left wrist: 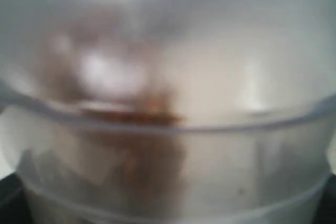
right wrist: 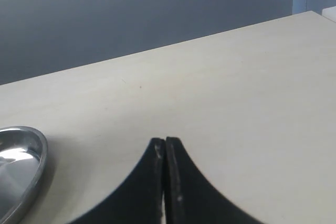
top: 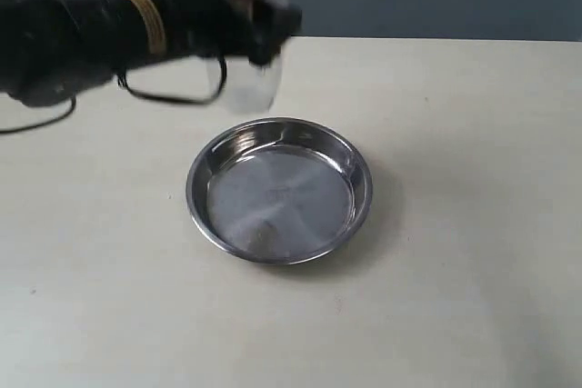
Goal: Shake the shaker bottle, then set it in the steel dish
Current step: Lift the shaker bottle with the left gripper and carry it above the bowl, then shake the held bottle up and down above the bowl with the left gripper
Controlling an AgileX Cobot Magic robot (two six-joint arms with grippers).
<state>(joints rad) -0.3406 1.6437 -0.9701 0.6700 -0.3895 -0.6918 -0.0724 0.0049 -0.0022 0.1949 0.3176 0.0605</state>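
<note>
bottle (top: 247,86): blurred, top cut by exterior view's upper edge, middle hidden behind left hand (top: 264,26) | left wrist view: bottle fills it, out of focus, finger ends in bottom corners | dish (right wrist: 21,156): mostly cut off in right wrist view | right hand (right wrist: 166,148): only finger ends in frame

Counter (top: 473,224) beneath my arms: pale cream, matte, unmarked save for tiny dark specks (top: 171,195). One object rests directly on it, the steel dish (top: 279,190), near centre, flat bottom down, with a soft shadow spreading from its rim toward 4 o'clock.
</note>
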